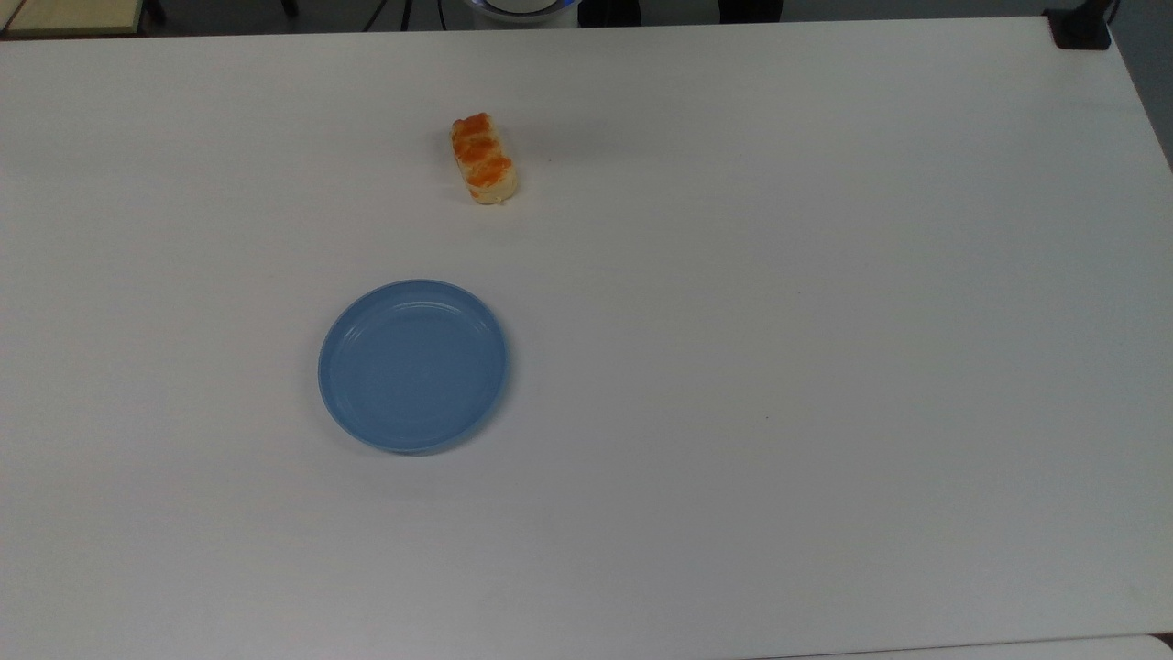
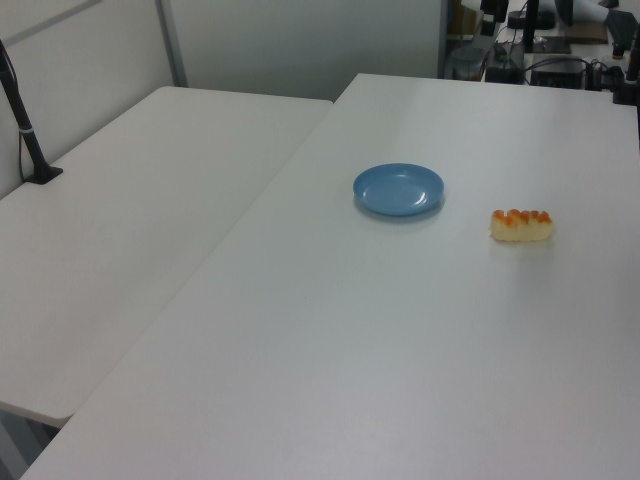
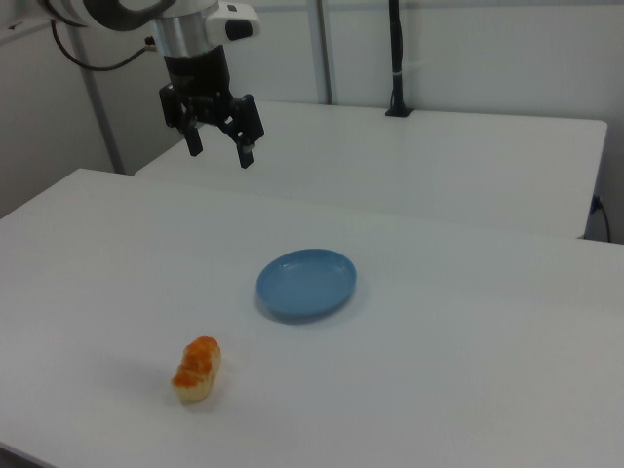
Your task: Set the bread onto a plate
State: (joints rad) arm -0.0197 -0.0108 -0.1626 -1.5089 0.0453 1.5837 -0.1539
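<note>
So the bread (image 1: pixel 484 158) was a small oblong roll, pale cream along the sides with blotchy orange-brown glaze across the top, kind of lumpy. It lay flat on the white table (image 1: pixel 779 321), not on the plate (image 1: pixel 412 366) at all, with a clear stretch of bare tabletop between them. The plate was round, shallow and light blue, with a raised rim, and it had nothing on it.

In the top view we saw the roll up above the plate and slightly toward the top view's right, angled a bit. In the left view the roll (image 2: pixel 521 225) sat to the left view's right of the plate (image 2: pixel 398 189) and a touch nearer the camera, and we could see the glaze as a row of little orange bumps. That view also gave us a second table (image 2: pixel 110 230) butted up alongside.

The right view gave us the gripper (image 3: pixel 217 147): hanging up in the air well above the table, back behind the plate (image 3: pixel 306 283) toward the right view's left, fingers spread apart and holding nothing. The roll (image 3: pixel 197 370) sat near the front edge there.
</note>
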